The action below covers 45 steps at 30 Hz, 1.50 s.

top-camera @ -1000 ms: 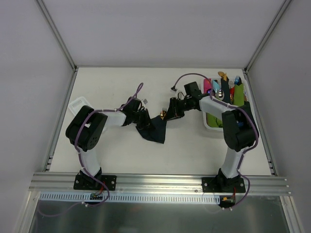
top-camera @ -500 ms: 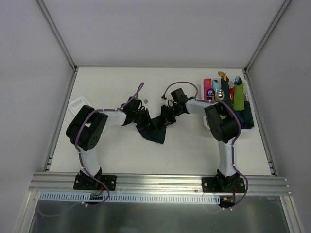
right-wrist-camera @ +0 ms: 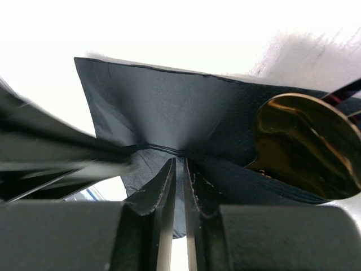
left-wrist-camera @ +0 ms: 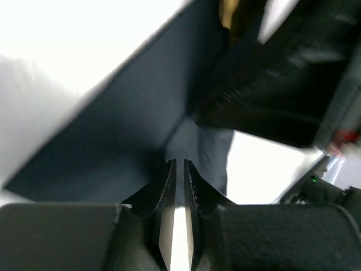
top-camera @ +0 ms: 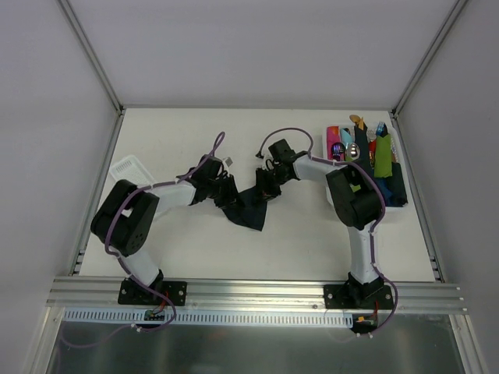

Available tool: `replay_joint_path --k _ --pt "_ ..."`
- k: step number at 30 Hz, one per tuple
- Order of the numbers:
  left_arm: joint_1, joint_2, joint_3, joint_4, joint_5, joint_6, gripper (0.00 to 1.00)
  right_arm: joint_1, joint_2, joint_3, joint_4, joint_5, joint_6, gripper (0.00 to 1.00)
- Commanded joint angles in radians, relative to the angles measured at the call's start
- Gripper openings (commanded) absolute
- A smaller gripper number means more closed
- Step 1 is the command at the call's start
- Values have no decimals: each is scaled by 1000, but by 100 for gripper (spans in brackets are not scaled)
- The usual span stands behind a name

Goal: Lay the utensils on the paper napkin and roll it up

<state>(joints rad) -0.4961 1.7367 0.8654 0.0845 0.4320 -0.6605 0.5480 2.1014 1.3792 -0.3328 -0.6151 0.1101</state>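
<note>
The left arm's elbow has swung toward the counter's left edge. From above, the paper napkin (top-camera: 251, 212) lies mid-counter between the left gripper (top-camera: 228, 195) and the right gripper (top-camera: 266, 187). Left wrist: the jaws are almost closed, holding nothing just above the napkin. Right wrist: pinching a fold, with the spoon (right-wrist-camera: 307, 144) just to its right.

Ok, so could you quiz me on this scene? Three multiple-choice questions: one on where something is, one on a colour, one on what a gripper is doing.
1. Seen from above, where is the bin holding the rolls?
A left side
B centre
C right side

2. What colour is the spoon bowl?
A gold
B silver
C red

3. The right gripper is:
A wide open
B shut on the napkin
C out of sight

Answers:
1 C: the top view shows the bin at the right side.
2 A: the bowl shines gold in the right wrist view.
3 B: the gripper pinches a napkin fold in its own wrist view.
</note>
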Motion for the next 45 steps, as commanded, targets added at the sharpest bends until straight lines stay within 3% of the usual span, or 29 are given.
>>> replay_joint_path --k 1,11,18,27,30,31,33,34,40,41,42,43,45 --pt "1 -143 -23 -42 -18 21 11 4 32 37 -67 114 -47 13" --pt "-58 -161 -85 24 30 -96 11 3 65 101 -138 98 -15 12" --pt "-85 -63 -74 90 36 -182 11 4 81 133 -164 98 -13 11" --pt "-99 46 -94 37 -55 -235 5 4 83 146 -179 94 -33 12" --pt "-99 75 -98 -5 -93 -237 3 1 68 156 -180 69 -46 21" --pt "-99 83 -101 -9 -99 -237 2 0 63 162 -181 58 -52 31" --pt "-98 87 -109 -17 -114 -243 1 -11 34 176 -189 43 -62 40" --pt "-99 89 -115 -19 -119 -245 0 -16 20 179 -189 41 -64 50" --pt "-101 92 -121 -20 -139 -252 0 -22 -82 201 -261 104 -151 75" --pt "-101 92 -120 -20 -139 -252 0 -17 -87 205 -299 121 -167 74" --pt "-99 95 -120 -20 -139 -252 0 -7 -92 208 -311 141 -184 67" --pt "-101 98 -117 -22 -139 -252 0 0 -95 205 -322 155 -199 51" --pt "-101 103 -114 -20 -137 -251 0 13 -103 193 -333 163 -213 39"
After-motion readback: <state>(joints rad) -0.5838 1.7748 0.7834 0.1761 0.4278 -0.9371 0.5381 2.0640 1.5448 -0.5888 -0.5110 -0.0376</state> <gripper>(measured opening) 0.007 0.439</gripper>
